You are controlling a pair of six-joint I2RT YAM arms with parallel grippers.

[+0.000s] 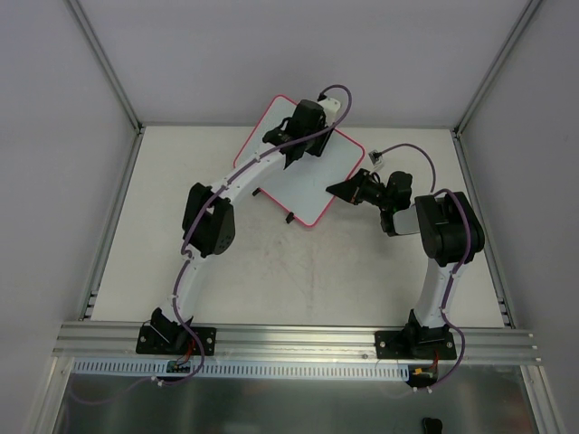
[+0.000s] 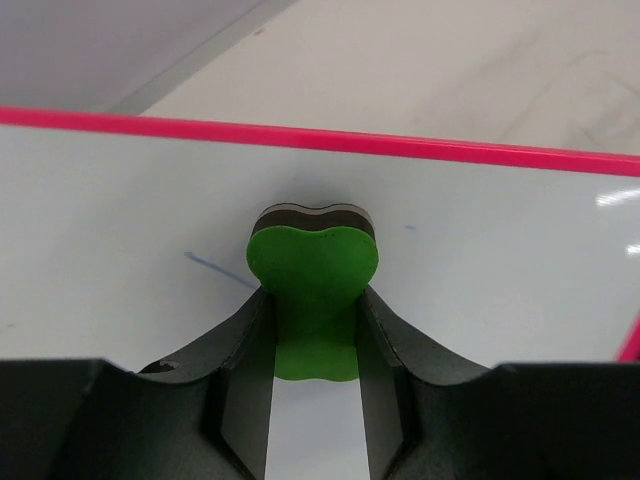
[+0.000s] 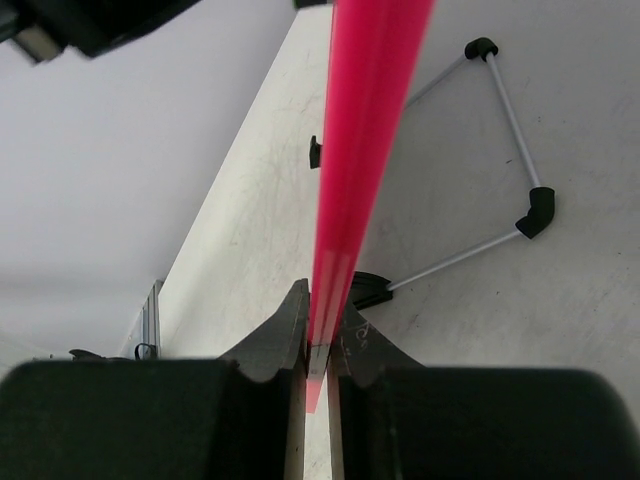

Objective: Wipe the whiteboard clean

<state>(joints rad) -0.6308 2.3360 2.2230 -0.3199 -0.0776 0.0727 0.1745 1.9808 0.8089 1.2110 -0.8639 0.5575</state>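
The whiteboard (image 1: 312,181), white with a pink-red frame, stands tilted at the back middle of the table. My left gripper (image 1: 291,145) is over its upper part, shut on the green eraser (image 2: 312,275), whose dark felt end presses on the board (image 2: 480,250). A faint blue stroke (image 2: 215,268) remains left of the eraser. My right gripper (image 1: 339,189) is shut on the board's right edge, seen edge-on as a pink strip (image 3: 365,130) between my fingers (image 3: 283,335).
The board's wire stand with black elbow joints (image 3: 538,212) rests on the table behind it. Two black clip feet (image 1: 289,218) show at the board's lower edge. Enclosure walls and aluminium posts (image 1: 109,68) ring the table.
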